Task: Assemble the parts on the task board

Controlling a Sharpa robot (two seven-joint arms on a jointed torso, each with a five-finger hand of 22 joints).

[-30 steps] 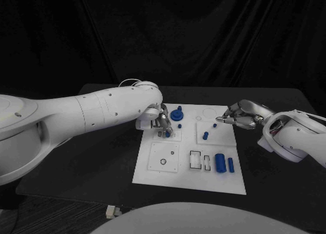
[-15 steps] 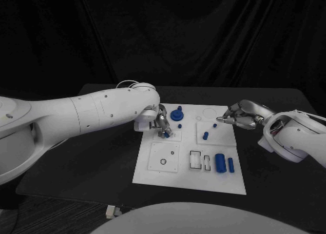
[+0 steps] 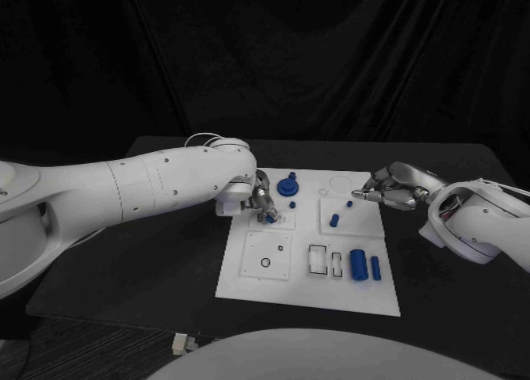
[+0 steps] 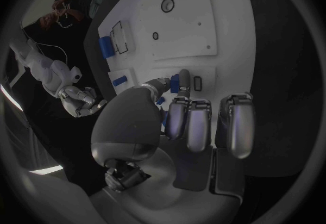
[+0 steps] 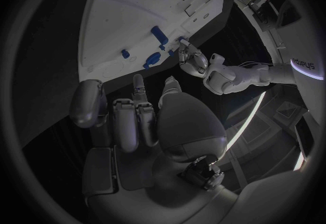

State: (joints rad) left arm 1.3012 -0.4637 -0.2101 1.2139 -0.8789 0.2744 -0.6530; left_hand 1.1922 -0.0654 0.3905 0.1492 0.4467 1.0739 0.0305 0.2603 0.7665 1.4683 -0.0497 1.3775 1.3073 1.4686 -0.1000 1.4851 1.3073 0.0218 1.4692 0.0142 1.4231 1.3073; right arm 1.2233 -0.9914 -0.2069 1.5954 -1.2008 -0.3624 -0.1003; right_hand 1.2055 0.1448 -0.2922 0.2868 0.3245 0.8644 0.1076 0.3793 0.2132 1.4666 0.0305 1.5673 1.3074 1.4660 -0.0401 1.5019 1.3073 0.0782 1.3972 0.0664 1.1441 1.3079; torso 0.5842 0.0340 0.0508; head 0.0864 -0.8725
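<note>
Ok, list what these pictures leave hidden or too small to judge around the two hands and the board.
- Head view: the left hand covers the blue part it pinches, hiding its seating in the task board.
- Head view: the right hand has curled fingers; any contents are hidden.
- Head view: the small pegs are too small to tell seated from loose.

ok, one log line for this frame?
left hand: pinches blue part over task board | right hand: curled, holds nothing

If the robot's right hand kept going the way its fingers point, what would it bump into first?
Probably the small blue peg standing just ahead of the right hand on the task board. Depth is hard to judge, so it might pass over it.
</note>
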